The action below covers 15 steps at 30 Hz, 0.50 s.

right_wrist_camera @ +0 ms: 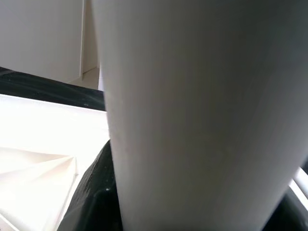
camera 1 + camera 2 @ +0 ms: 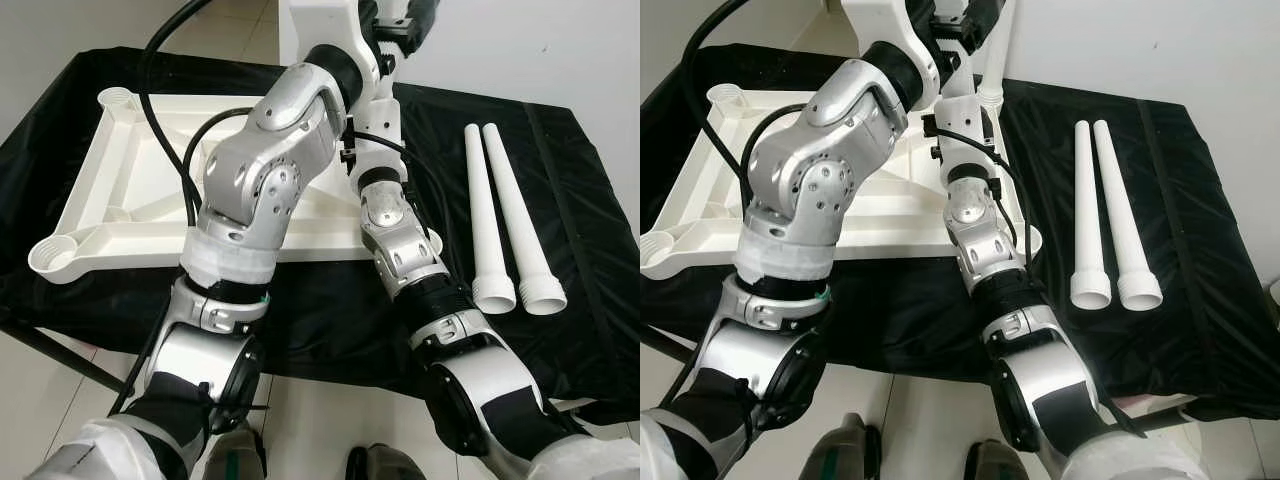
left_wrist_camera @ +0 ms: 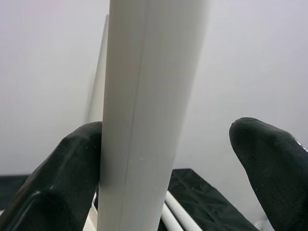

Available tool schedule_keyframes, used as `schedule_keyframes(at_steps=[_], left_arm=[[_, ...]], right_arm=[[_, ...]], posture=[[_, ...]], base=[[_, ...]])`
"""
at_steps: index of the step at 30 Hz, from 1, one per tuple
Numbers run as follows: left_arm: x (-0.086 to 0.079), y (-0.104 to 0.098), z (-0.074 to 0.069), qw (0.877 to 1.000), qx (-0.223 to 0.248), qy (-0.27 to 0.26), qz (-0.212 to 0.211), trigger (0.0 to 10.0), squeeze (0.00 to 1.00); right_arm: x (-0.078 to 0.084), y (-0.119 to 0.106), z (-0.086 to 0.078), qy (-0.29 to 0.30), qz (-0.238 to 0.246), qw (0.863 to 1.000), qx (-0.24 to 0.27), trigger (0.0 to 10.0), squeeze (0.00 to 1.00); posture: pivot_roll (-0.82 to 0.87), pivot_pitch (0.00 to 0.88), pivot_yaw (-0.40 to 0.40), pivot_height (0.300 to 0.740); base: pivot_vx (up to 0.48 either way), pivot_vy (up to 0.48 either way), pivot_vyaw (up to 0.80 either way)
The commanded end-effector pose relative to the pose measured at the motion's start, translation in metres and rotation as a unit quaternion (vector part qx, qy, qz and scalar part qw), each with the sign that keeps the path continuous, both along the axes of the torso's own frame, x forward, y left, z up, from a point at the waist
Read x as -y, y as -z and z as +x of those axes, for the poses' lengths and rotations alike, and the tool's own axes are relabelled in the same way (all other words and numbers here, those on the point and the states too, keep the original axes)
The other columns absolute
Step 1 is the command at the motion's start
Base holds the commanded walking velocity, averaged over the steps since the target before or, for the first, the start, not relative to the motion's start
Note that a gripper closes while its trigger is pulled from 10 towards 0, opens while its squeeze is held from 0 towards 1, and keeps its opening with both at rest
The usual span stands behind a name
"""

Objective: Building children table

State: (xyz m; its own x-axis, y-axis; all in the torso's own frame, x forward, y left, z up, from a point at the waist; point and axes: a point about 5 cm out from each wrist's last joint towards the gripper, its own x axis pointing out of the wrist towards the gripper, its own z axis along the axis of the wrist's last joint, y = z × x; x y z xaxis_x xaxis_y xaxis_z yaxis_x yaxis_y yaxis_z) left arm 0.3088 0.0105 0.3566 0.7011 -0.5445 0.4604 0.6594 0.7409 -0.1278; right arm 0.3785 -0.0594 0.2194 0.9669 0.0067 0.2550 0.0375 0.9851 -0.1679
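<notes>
White plastic tabletop (image 2: 120, 215) upside down on black cloth (image 2: 560, 220). Upright white leg (image 3: 144, 115) at tabletop's far right corner. Left gripper (image 3: 168, 159) parted around leg, one finger (image 3: 62, 178) touching. Right gripper (image 1: 103, 192) against same leg; closure unclear. Two spare legs (image 2: 505, 220) lying right of tabletop.

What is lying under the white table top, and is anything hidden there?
The white table top lies upside down on a black cloth, which also carries two loose white legs. The robot's arms cover its right part, so what is there cannot be seen.
</notes>
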Motion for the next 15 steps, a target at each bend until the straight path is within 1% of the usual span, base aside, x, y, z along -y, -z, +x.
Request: schedule_keyframes(at_steps=[1,2,6,7,8,9,10,12,14,15], left_arm=[[0.008,-0.006,-0.014,0.996,0.058,0.065,0.024,10.0,1.00],[0.007,-0.006,-0.015,0.996,0.063,0.061,0.028,10.0,0.00],[0.007,-0.006,-0.015,0.996,0.067,0.059,0.031,10.0,0.00],[0.003,-0.008,-0.014,0.996,0.068,0.058,0.017,10.0,0.00],[0.003,-0.008,-0.014,0.996,0.068,0.058,0.017,10.0,0.00],[-0.006,-0.013,-0.013,0.996,0.071,0.059,-0.007,10.0,0.00],[-0.006,-0.013,-0.013,0.996,0.071,0.059,-0.007,10.0,0.00],[-0.023,-0.022,-0.012,0.994,0.080,0.054,-0.057,10.0,0.00],[-0.023,-0.022,-0.012,0.994,0.080,0.054,-0.057,10.0,0.00],[-0.030,-0.025,-0.012,0.993,0.083,0.051,-0.071,10.0,0.00]], right_arm=[[-0.002,-0.002,0.001,-0.004,0.005,1.000,-0.007,10.0,0.00],[-0.003,-0.003,0.001,-0.005,0.009,1.000,-0.007,10.0,0.00],[-0.003,-0.003,0.002,-0.007,0.012,1.000,-0.007,10.0,0.00],[-0.003,-0.005,0.002,-0.008,0.015,1.000,-0.007,10.0,0.00],[-0.003,-0.005,0.002,-0.008,0.015,1.000,-0.007,10.0,0.00],[-0.003,-0.007,0.003,-0.008,0.025,1.000,-0.009,10.0,0.00],[-0.003,-0.007,0.003,-0.008,0.025,1.000,-0.009,10.0,0.00],[0.001,-0.011,0.005,-0.003,0.038,0.999,-0.007,10.0,0.00],[0.001,-0.011,0.005,-0.003,0.038,0.999,-0.007,10.0,0.00],[0.003,-0.013,0.005,-0.002,0.042,0.999,-0.005,10.0,0.00]], posture=[[0.10,0.070,-0.028,0.740],[0.10,0.073,-0.029,0.740],[0.10,0.073,-0.029,0.740],[0.10,0.077,-0.031,0.740],[0.10,0.077,-0.031,0.740],[0.11,0.084,-0.034,0.740],[0.11,0.084,-0.034,0.740],[0.11,0.089,-0.037,0.740],[0.11,0.089,-0.037,0.740],[0.11,0.090,-0.037,0.740]], base=[[0.000,0.000,0.00],[0.000,0.000,0.00],[0.000,0.000,0.00],[0.000,0.000,0.00],[0.000,0.000,0.00],[0.000,0.000,0.00],[0.000,0.000,0.00],[0.000,0.000,0.00],[0.000,0.000,0.00],[0.000,0.000,0.00]])
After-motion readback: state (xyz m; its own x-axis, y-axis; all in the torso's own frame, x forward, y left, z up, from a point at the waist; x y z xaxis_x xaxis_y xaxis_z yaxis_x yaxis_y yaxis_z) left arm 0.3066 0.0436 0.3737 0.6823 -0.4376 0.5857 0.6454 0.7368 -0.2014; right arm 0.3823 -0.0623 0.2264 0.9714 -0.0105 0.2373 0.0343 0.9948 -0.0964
